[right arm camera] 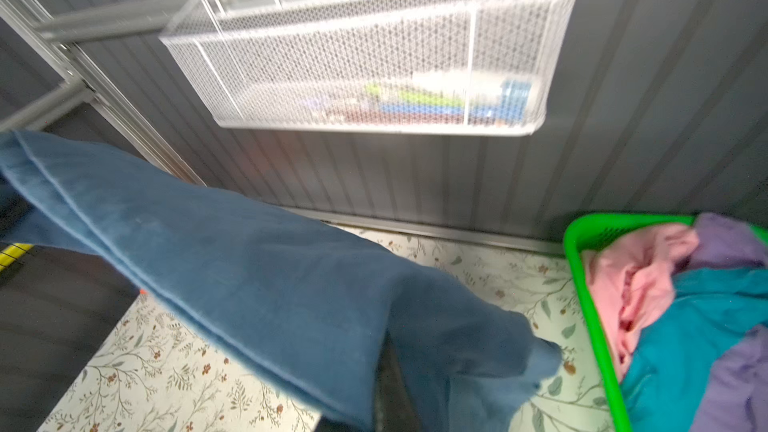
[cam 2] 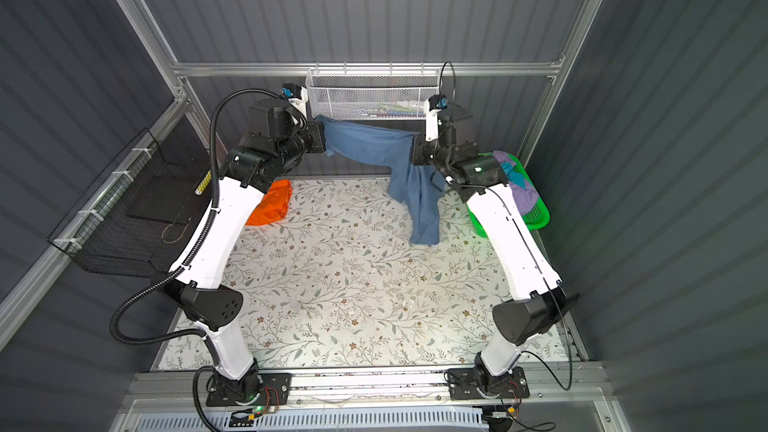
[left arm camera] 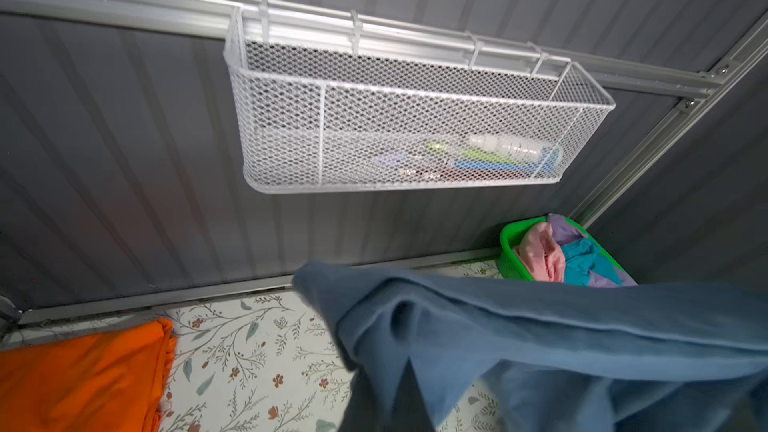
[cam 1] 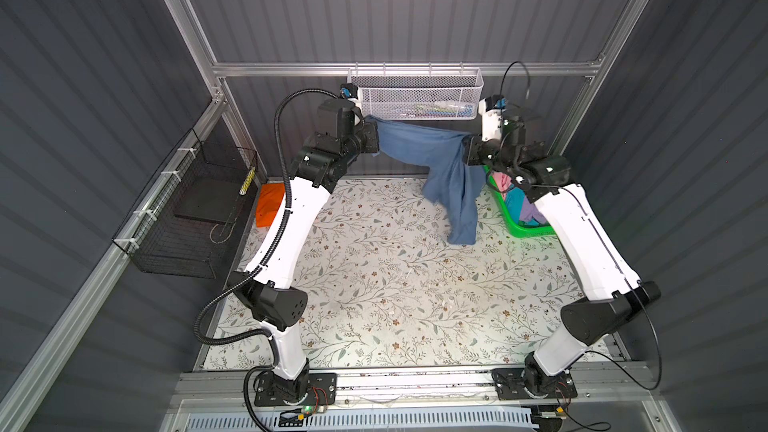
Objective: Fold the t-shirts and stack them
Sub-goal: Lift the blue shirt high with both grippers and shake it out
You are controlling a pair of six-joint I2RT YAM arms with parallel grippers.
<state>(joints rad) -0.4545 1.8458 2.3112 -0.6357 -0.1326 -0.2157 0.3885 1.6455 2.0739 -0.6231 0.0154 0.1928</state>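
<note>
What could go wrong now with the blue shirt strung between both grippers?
1. The blue shirt hangs mostly below the right gripper, with little by the left gripper. Laid down like this, it may land twisted.
2. Its tail hangs close to the green basket and could catch on the rim.

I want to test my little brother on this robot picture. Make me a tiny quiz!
1. True or false: the blue t-shirt lies flat on the table.
2. Where is the pink t-shirt? A: in the black wire basket. B: in the green basket. C: in the white mesh basket.
3. Fill the gap: the orange t-shirt lies on the ____.

Key
1. False: the left gripper and the right gripper are both shut on it and hold it up in the air.
2. B
3. table
</note>
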